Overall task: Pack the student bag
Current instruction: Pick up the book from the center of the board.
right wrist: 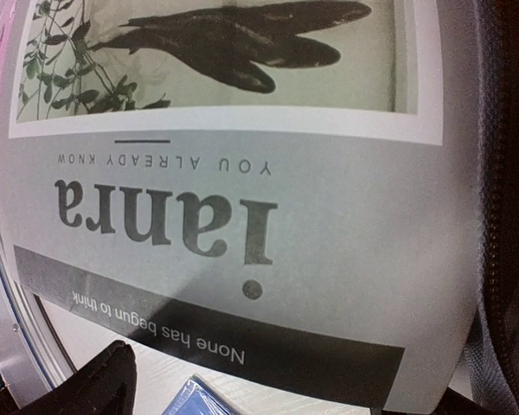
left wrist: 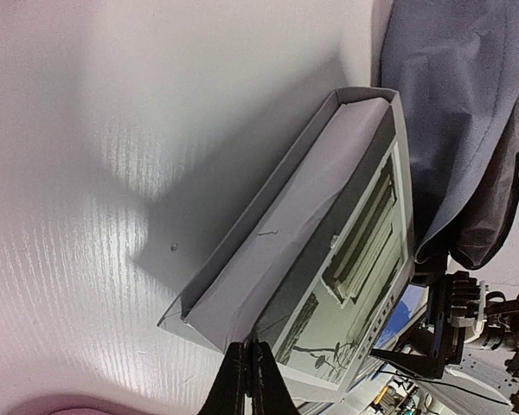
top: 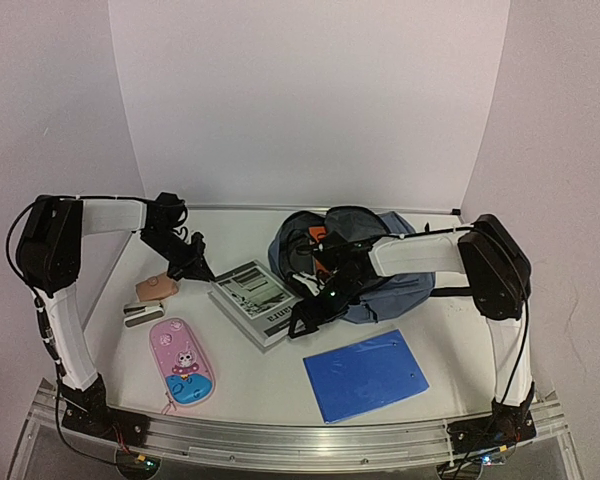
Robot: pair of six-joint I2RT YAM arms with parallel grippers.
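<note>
Left gripper (left wrist: 248, 347) seen pinched shut at edge of book (left wrist: 311, 242), right gripper (top: 305, 322) held wide open over book, student bag (top: 405, 285) laid just beside.

Closed pincer (left wrist: 247, 353), grey book (left wrist: 329, 251) just ahead — student bag (left wrist: 454, 95) beyond

The student bag (left wrist: 450, 104) is soft matt slate-blue cloth. The book (right wrist: 242, 216) wears a smooth matt paper cover. The white table (left wrist: 86, 173) shows a faint grain with a soft sheen. My left fingers (left wrist: 234, 385) look like matt black plastic.
</note>
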